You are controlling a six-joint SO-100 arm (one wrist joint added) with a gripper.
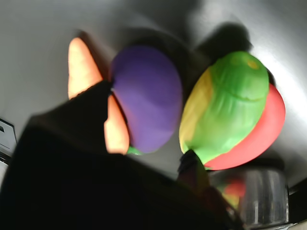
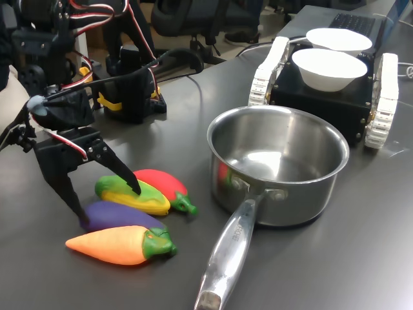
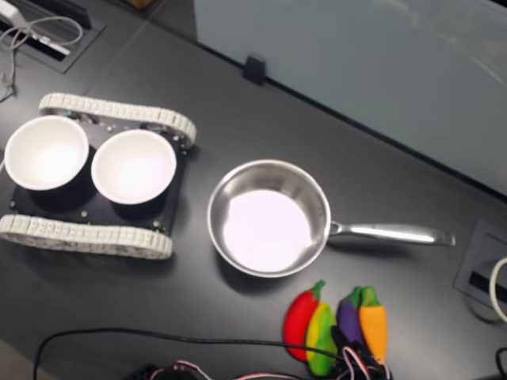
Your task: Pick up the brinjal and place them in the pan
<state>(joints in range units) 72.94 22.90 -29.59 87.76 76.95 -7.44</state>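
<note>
Because the brinjal (image 2: 119,216) lies wedged in a row of toy vegetables, the coming grasp turns on how the gripper (image 2: 106,199) stands over it. In the first exterior view the jaws hang spread wide and hold nothing: one black finger (image 2: 64,187) comes down at the brinjal's blunt end, on the side away from the pan (image 2: 277,165), while the other finger (image 2: 122,171) reaches across and ends over the yellow-green vegetable (image 2: 132,195) behind the brinjal. So the brinjal sits below and between the fingers, not yet gripped.

Its long axis runs along the table toward the pan's handle (image 2: 229,248), stem end nearer the handle, and parallel to its neighbours. The carrot (image 2: 119,245) lies touching it on the side nearest the first exterior view's camera; beyond the yellow-green one is the red pepper (image 2: 164,187), closest to the pan. The second exterior view shows the same four (image 3: 349,315) side by side, just beside the pan's rim and under its handle.

The wrist view, blurred, shows the purple body (image 1: 146,98) central between a dark finger and the green-and-red pieces. I judge the spread too broad: closing as it stands might catch the yellow-green vegetable too. The pan is empty.
</note>
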